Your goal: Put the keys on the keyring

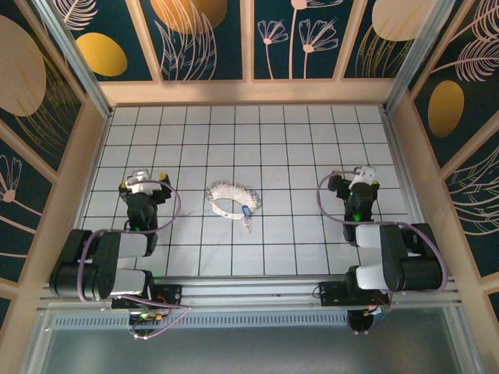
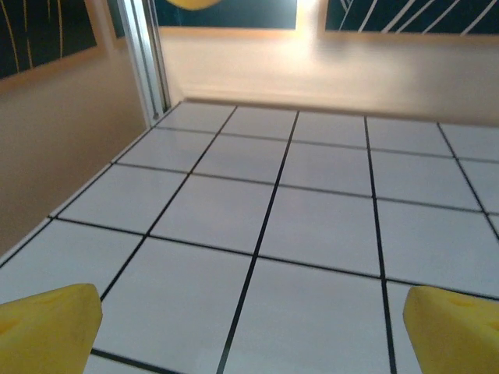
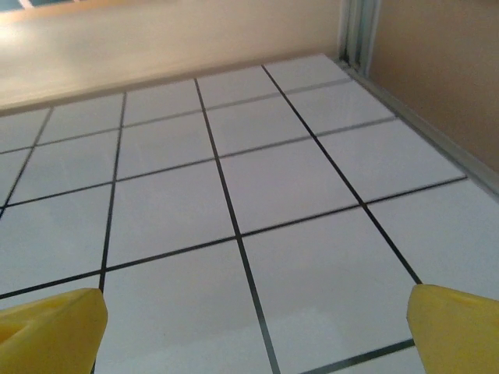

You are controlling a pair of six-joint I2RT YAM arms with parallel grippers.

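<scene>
- Left fingers and right fingers both stand wide apart, holding nothing, above bare desk tiles.
- The keyring lies mid-desk between the arms. The blue-headed key rests at its near right edge; whether it is threaded cannot be told.
- Likely best: one arm pins the chain while the other pinches the key's head squarely, coming in low and slowly.

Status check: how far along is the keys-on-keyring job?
Done: unclear. The blue-headed key lies at the near-right edge of the chain keyring, but whether it is threaded is too small to tell. In hand: nothing; left end effector and right end effector both open, off to either side. Left: thread the key, if it isn't on.
</scene>
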